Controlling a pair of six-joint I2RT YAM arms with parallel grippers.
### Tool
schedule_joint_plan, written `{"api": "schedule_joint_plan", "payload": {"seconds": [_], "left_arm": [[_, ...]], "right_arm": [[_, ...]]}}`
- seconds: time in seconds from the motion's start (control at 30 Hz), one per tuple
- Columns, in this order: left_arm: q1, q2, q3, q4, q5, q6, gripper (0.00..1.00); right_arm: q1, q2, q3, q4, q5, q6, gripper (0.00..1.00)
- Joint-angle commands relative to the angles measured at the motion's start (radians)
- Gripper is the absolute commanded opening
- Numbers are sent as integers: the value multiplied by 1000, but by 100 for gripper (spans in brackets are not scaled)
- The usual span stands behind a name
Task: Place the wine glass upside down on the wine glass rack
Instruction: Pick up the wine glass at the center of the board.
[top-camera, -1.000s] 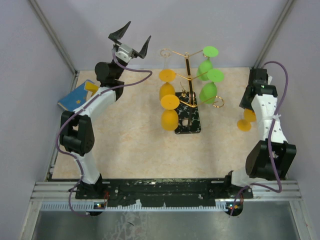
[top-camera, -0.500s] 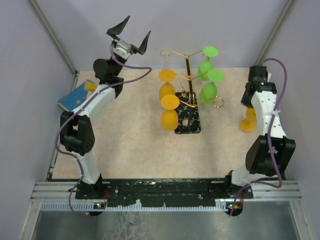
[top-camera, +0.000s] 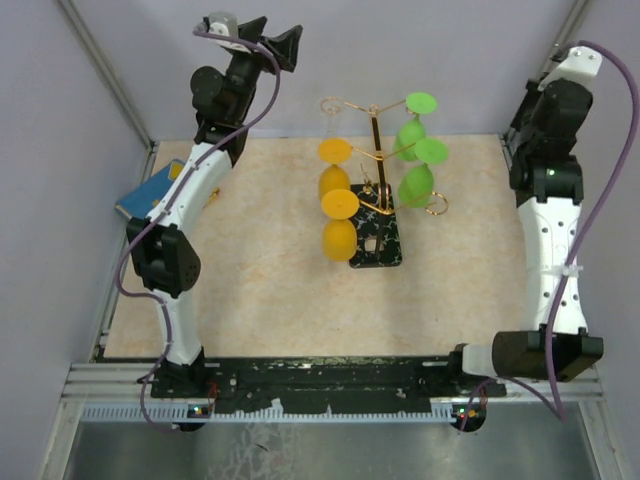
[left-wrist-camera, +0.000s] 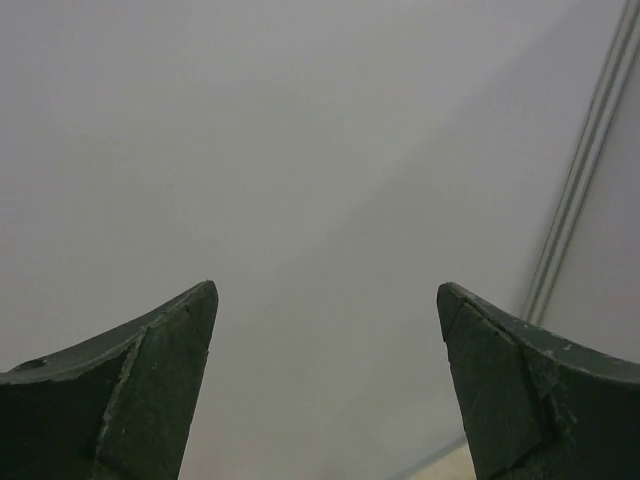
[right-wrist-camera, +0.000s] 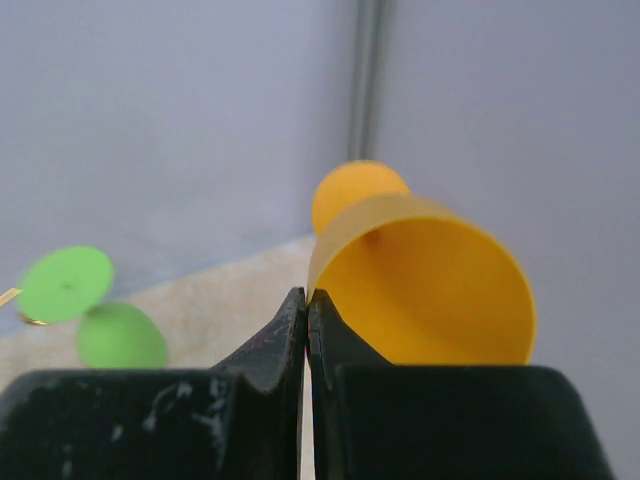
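The orange wine glass (right-wrist-camera: 430, 290) fills the right wrist view, its open bowl toward the camera and its foot behind. My right gripper (right-wrist-camera: 306, 295) is shut on the left edge of its rim. In the top view the raised right arm (top-camera: 548, 150) hides both this glass and the fingers. The wine glass rack (top-camera: 372, 150) stands mid-table on its black base (top-camera: 378, 245). My left gripper (top-camera: 272, 38) is open, high at the back left. It faces the bare wall with nothing between its fingertips (left-wrist-camera: 325, 300).
Two orange glasses (top-camera: 338, 238) hang upside down on the rack's left arms and two green ones (top-camera: 415, 185) on its right arms. A green glass (right-wrist-camera: 120, 335) shows low left in the right wrist view. A blue and yellow object (top-camera: 150, 190) lies by the left wall.
The right gripper closed on the orange glass at the table's right side and the arm lifted it high toward the back right. The left arm rose and turned toward the back wall.
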Motion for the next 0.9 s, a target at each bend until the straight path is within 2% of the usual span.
{"api": "schedule_joint_plan", "payload": {"seconds": [0.0,0.1,0.2,0.3,0.43,0.73,0.87], "left_arm": [[-2,-17,75,-233,-143,-246,94],[-2,-69,25,-249,-208,-396,90],[-1,-158,-115,-152,-282,-541,89],[-2,-243,-217,-96,-361,-609,89],[-1,-307,-303,-46,-424,-682,89],[-2,-314,-352,-5,-373,-927,85],[-2,-302,-356,6,-333,-1015,79]], "right_arm": [[119,-64,-145,523,-113,-105,0],[173,-48,-204,729,-204,-100,0],[258,-12,-243,925,-276,-157,0],[353,36,-259,1068,-309,-226,0],[445,107,-256,1206,-376,-230,0],[560,253,-266,1427,-464,-134,0],[598,303,-250,1484,-485,-111,0]]}}
